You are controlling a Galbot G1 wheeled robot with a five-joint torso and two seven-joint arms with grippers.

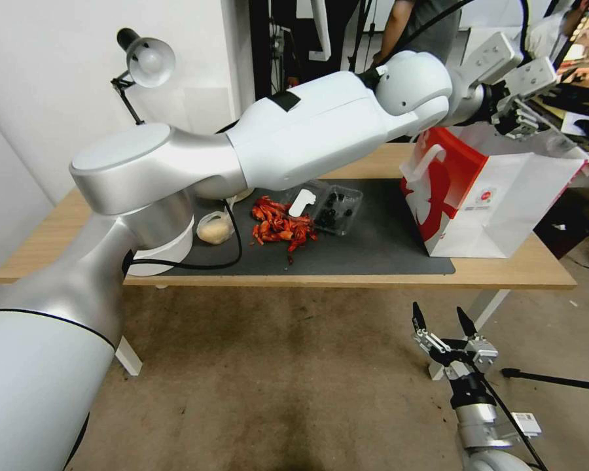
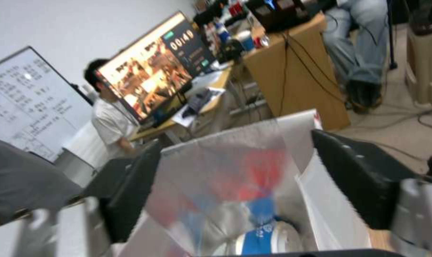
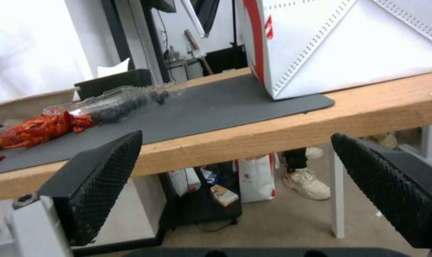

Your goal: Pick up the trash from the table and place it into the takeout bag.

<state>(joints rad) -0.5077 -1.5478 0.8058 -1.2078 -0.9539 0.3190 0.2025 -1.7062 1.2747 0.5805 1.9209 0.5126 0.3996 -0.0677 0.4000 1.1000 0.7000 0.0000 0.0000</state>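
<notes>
Takeout bag point(image 1: 497, 196) upright at right end of table point(image 1: 543, 271), its base half on dark mat point(image 1: 373, 252), half on bare wood; front edge of table just beside it, bare wood strip narrow there. Open floor point(image 1: 294, 373) in front of table.

Left gripper point(image 1: 527, 98) stretched across table, over open mouth of bag, near its far rim. Fingers point(image 2: 363, 175) spread wide, holding nothing, one each side of bag's mouth in left wrist view. Inside bag point(image 2: 321, 210): blue-and-white paper cup point(image 2: 268, 232) at bottom, below and between fingers, not touching; something red above it, too blurred to name.

Right gripper point(image 1: 442, 327) low, in front of table edge, about at tabletop level, over floor, well apart from bag. Fingers point(image 3: 106, 185) released, wide apart, empty.

On mat, w/ clear room between them and bag: red food scraps point(image 1: 281, 226) in a heap, clear tray w/ dark bits point(image 1: 334, 209) touching heap's far-right side, small clear plastic bag of beige food point(image 1: 214, 227) near left arm's elbow.
</notes>
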